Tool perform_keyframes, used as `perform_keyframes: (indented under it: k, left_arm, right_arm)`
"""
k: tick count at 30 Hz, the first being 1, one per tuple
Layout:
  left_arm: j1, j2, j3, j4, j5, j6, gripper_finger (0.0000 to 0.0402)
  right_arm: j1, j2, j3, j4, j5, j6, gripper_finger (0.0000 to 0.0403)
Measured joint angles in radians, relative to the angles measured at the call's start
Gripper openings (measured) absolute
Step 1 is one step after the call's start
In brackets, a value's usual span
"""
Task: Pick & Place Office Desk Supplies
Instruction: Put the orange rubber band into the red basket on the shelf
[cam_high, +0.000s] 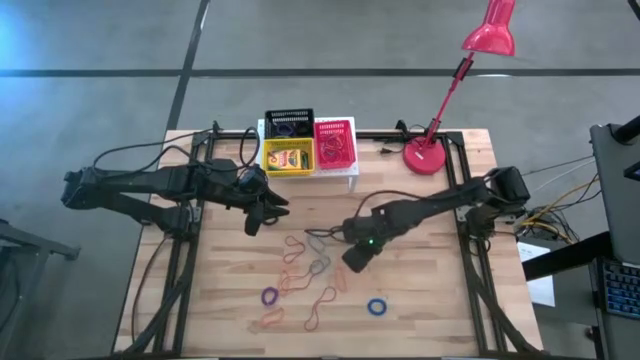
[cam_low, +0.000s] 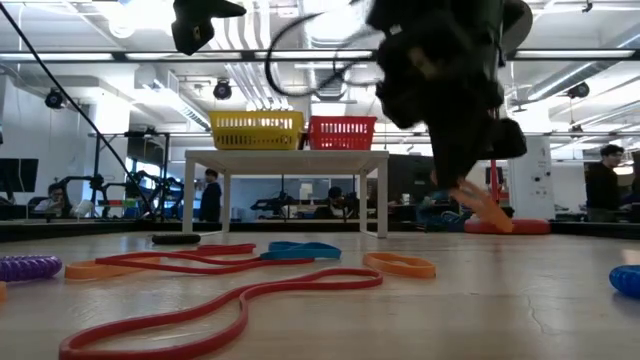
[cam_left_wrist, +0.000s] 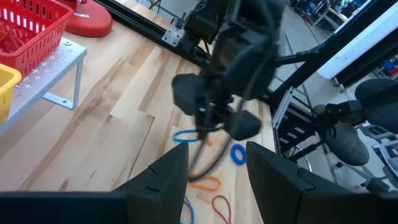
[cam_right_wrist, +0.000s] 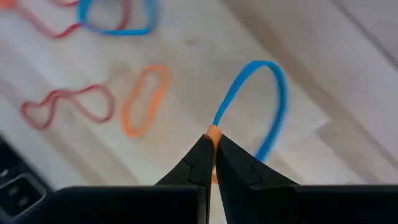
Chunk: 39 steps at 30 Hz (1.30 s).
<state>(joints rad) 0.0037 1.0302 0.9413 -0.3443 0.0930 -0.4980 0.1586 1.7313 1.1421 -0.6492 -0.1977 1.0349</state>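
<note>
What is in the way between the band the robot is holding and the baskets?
Nothing visible blocks it. The right gripper holds bands above the table; the baskets sit on the white stand, with the left gripper off to one side.

Even overhead light, motion blur in both wrist views.
</note>
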Motion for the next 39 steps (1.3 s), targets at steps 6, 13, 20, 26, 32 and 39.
perform_keyframes:
  k: [6, 13, 20, 26, 32, 39]
  left_arm:
    - [0.000, 0.000, 0.000, 0.000, 0.000, 0.000, 0.0165]
    - [0.000, 0.000, 0.000, 0.001, -0.013, -0.001, 0.0165]
    - [0.000, 0.000, 0.000, 0.002, -0.019, -0.001, 0.0165]
    - [0.000, 0.000, 0.000, 0.002, -0.023, -0.003, 0.0165]
    - [0.000, 0.000, 0.000, 0.002, -0.026, -0.008, 0.0165]
    - [0.000, 0.000, 0.000, 0.002, -0.035, -0.008, 0.0165]
  right_arm:
    - [-0.016, -0.002, -0.052, 0.011, 0.023, -0.018, 0.0013]
    - [-0.011, -0.001, -0.094, 0.089, -0.003, -0.050, 0.0011]
    - [-0.011, -0.001, -0.101, 0.131, -0.001, -0.011, 0.0041]
    - [-0.008, 0.002, -0.142, 0.198, 0.014, -0.029, 0.0091]
    - [0.003, 0.003, -0.154, 0.260, 0.044, -0.059, 0.0023]
    - [0.002, 0.005, -0.155, 0.273, 0.048, -0.073, 0.0046]
